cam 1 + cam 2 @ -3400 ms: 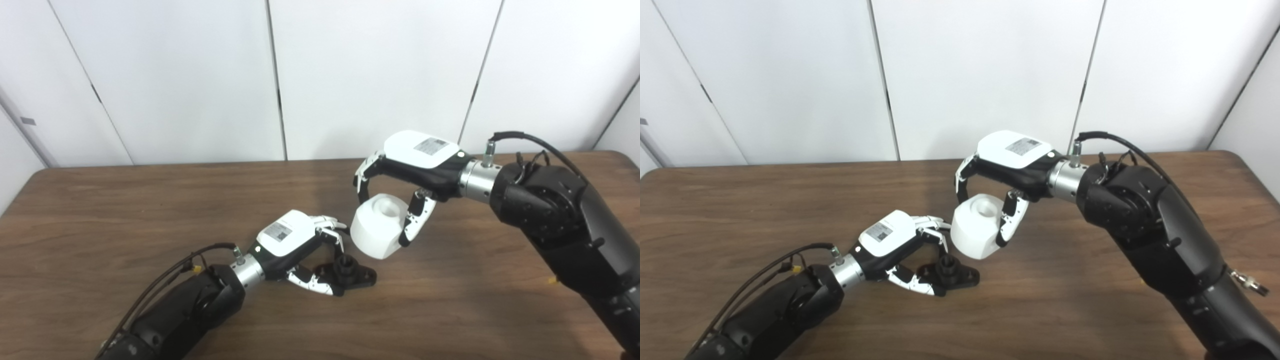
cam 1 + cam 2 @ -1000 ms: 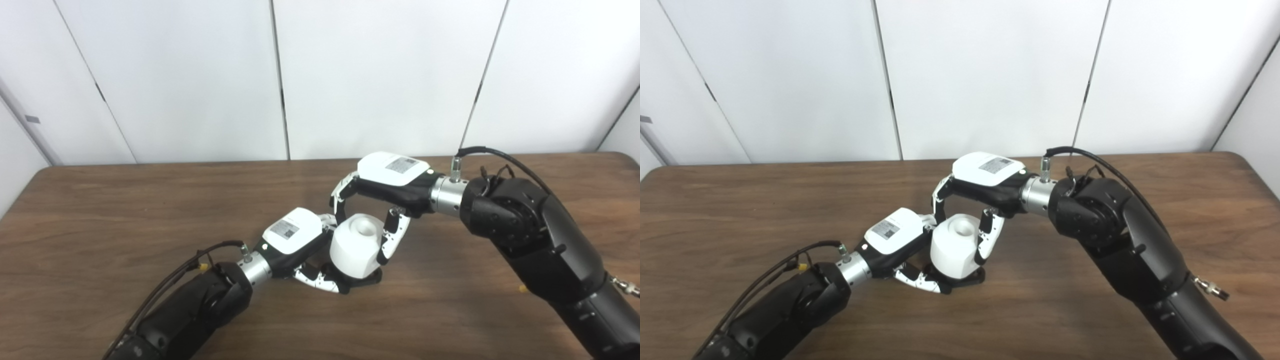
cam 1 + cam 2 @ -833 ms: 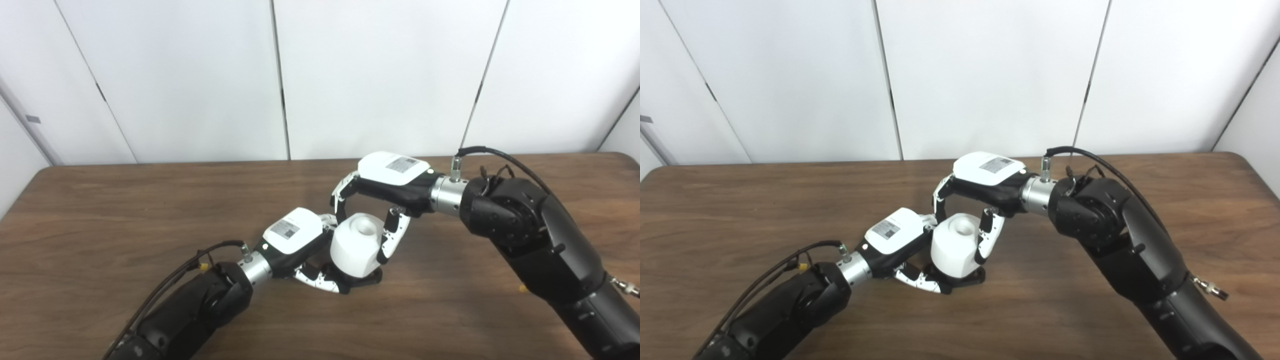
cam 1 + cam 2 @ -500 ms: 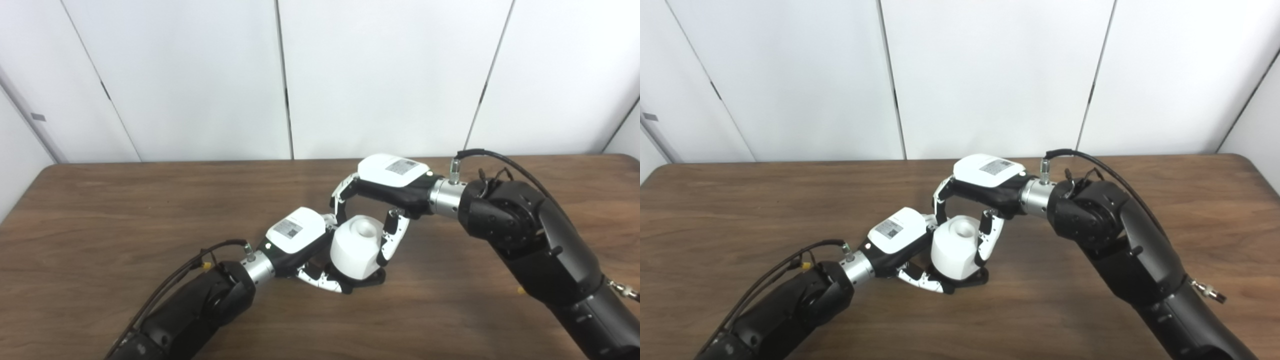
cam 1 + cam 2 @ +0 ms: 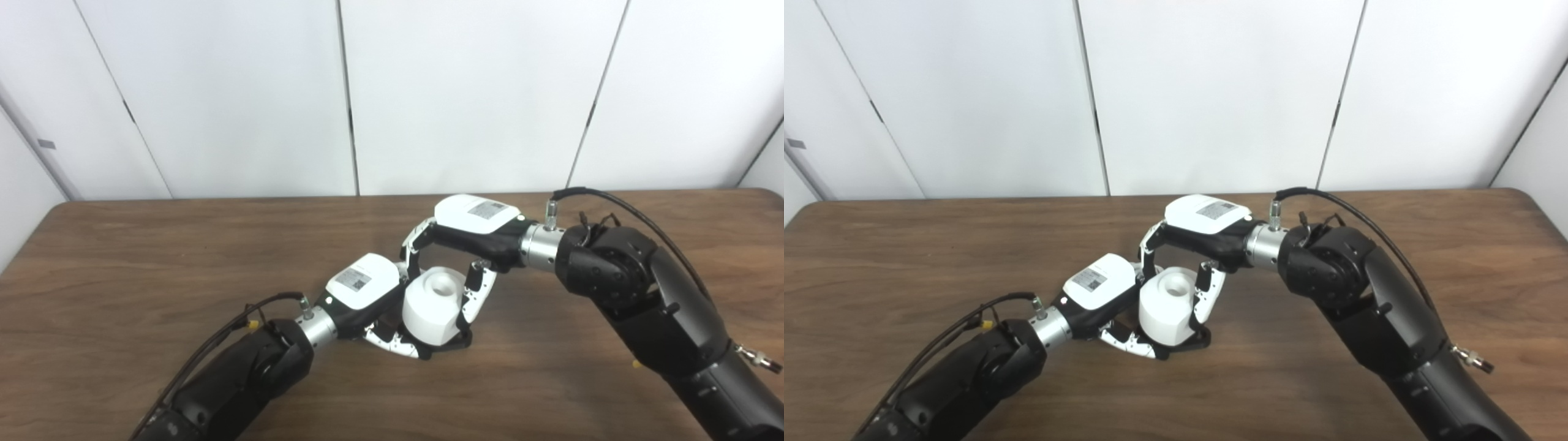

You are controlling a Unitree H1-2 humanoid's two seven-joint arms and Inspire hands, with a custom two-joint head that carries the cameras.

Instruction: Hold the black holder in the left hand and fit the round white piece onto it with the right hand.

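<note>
From the lower left of the frame the left arm rises toward the centre, a thin cable with a yellow tag looping beside its forearm. The left hand lies low over the wooden table, just left of centre, its fingers curled round the black holder, which sits on the table just below the middle of the picture. Only a dark sliver of the holder shows under the white piece, so the grip reads as a clasp on its near left edge, with a white-tipped thumb lying along the front.

The round white piece stands on top of the holder at centre frame, upright or very nearly so, with a round hollow in its top face. The right hand arches over it from the right, grasping it: fingers come down on its far left side next to the left hand, and the thumb presses its right flank.

The right eye view shows more of the holder's black rim at the piece's lower right; in the left eye view that rim is a thinner strip. Neither shows how deep the piece sits.

The right arm runs off to the lower right corner. Behind the brown table stand plain white wall panels split by dark seams.
</note>
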